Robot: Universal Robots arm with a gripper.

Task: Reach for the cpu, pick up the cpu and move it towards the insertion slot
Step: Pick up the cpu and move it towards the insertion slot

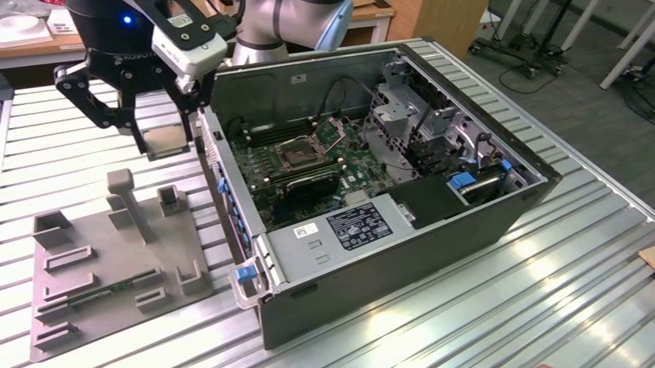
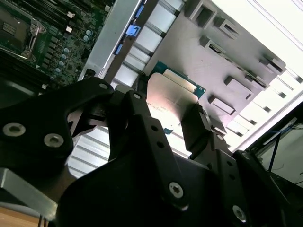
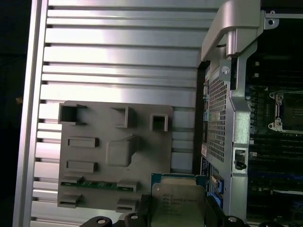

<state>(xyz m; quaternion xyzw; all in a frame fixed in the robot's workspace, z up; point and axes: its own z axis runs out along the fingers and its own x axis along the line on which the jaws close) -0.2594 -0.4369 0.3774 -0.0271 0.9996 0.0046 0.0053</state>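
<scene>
Gripper [image 1: 164, 142] above the slatted table [image 1: 430, 307], clenched on the cpu [image 1: 164, 140] — the pale square chip sits between the black fingers [image 1: 103, 107], lifted clear of the grey plastic fixture [image 1: 103, 261] and just outside the open computer case [image 1: 409, 192] on the exterior view's left. In the second wrist view the cpu [image 2: 170, 94] shows its pale face with a green edge beyond the linkages; in the first wrist view the cpu [image 3: 179, 198] hangs over the fixture [image 3: 113, 151], with the case wall [image 3: 222, 118] beside it.

The insertion slot [image 1: 300, 153], a metal-framed socket with a dark centre, lies on the green board [image 1: 348, 169] inside the case, well apart from the chip; it also appears in the second wrist view [image 2: 14, 30] and the first wrist view [image 3: 286, 111].

Judged from this pose, the step in hand is the carry toward the socket. Doing it well calls for keeping the chip level and the grip steady, since a thin plate held by its edges could tilt or slip.

In the way: the upright case wall [image 1: 220, 176] between gripper and board, which looks to require passing above its rim. Around the socket stand the memory slots [image 1: 307, 184], loose cables [image 1: 343, 100] and a metal drive cage [image 1: 409, 115] — all close enough to catch the wide finger linkages on descent.
</scene>
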